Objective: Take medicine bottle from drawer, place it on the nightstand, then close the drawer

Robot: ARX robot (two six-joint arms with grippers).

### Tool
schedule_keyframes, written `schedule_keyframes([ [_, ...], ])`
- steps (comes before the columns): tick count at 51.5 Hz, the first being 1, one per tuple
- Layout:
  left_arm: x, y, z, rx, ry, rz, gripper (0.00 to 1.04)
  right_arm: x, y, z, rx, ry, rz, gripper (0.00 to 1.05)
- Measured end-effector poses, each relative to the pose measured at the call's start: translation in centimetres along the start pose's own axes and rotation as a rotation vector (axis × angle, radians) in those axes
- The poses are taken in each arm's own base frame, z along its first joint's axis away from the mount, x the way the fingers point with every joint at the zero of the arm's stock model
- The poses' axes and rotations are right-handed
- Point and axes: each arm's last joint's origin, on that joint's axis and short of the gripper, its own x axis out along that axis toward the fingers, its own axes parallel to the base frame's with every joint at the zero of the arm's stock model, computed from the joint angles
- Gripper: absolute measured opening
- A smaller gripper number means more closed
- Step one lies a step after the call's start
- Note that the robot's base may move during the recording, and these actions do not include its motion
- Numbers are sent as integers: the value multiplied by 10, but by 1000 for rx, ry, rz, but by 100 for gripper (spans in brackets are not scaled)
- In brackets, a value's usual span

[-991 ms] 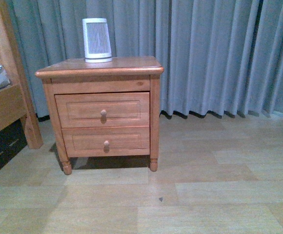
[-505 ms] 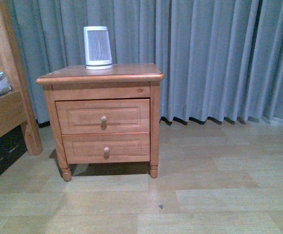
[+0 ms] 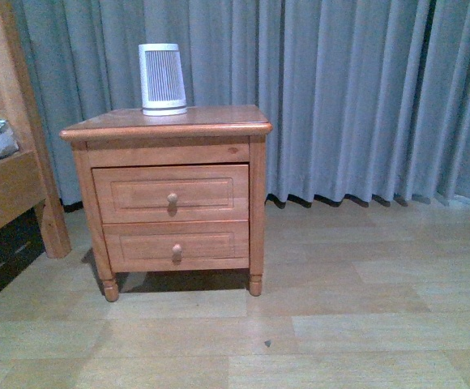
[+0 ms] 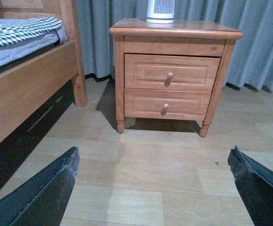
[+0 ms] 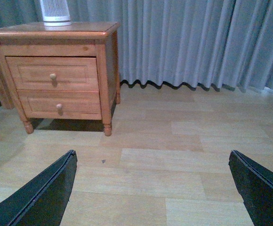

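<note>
Nightstand sits lower in view than before — left claw, right claw gape wide, empty.

The nightstand stands mid-frame, its upper drawer shut, a ribbed device on top, the bed frame beside it; the left claw gapes wide.

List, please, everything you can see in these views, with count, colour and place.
nightstand: one, reddish-brown, before the curtain
upper drawer: one, reddish-brown, shut
lower drawer: one, reddish-brown, shut, beneath it
ribbed device: one, white-grey, on the nightstand top
curtain: one, grey-blue, behind everything
bed frame: one, wooden, left of nightstand
checked bedding: one, dark-and-white, on the bed
floor: one, light wood
medicine bottle: none visible
left fingers: two, black, apart, above floor
right fingers: two, black, apart, above floor
</note>
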Motion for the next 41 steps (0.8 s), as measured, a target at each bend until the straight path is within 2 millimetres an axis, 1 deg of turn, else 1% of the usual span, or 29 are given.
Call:
schedule_keyframes([
  [41, 0, 0, 0, 0, 0, 0, 98, 0, 0, 0, 0, 0, 0, 98],
])
